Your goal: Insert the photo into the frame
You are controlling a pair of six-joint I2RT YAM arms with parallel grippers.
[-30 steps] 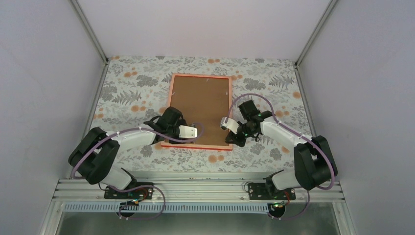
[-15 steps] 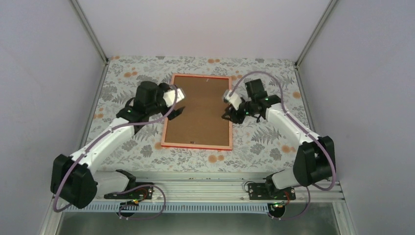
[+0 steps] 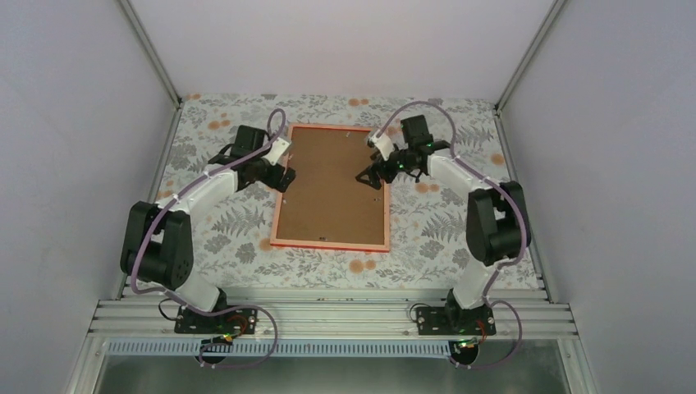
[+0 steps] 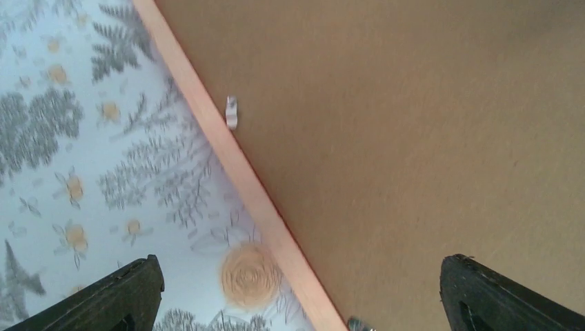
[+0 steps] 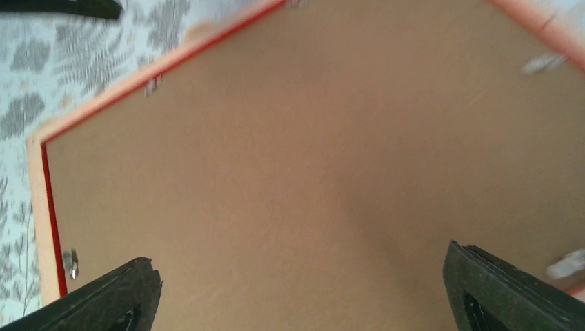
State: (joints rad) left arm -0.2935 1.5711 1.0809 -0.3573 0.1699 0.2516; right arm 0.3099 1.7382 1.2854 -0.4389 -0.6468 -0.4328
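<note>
Left gripper (image 3: 285,176) and right gripper (image 3: 364,174) were shifted farther along frame (image 3: 330,244) | jaws spread, nothing held | clips (image 4: 232,112) judged next to be released.

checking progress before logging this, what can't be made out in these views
The photo: in no view; the backing board covers the frame opening, so nothing beneath shows.
Frame's front and pane: face down, hidden.
Clips: blurred in the right wrist view, tiny from above; latched or not unclear.
</note>
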